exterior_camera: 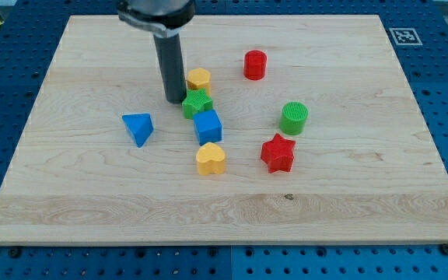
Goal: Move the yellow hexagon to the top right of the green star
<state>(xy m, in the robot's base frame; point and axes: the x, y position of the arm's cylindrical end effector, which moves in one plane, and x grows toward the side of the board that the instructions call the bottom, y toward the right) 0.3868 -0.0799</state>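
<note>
The yellow hexagon (199, 78) lies on the wooden board near the upper middle. The green star (197, 103) sits right below it, touching or almost touching. My tip (173, 99) stands just left of both blocks, close to the green star's upper left side and below-left of the hexagon. The rod rises straight up to the dark arm end at the view's top.
A blue cube (208, 126) touches the green star's lower right. A yellow heart (211, 158) lies below it. A blue triangle (138, 127) is to the left. A red cylinder (255, 64), a green cylinder (293, 118) and a red star (278, 153) lie right.
</note>
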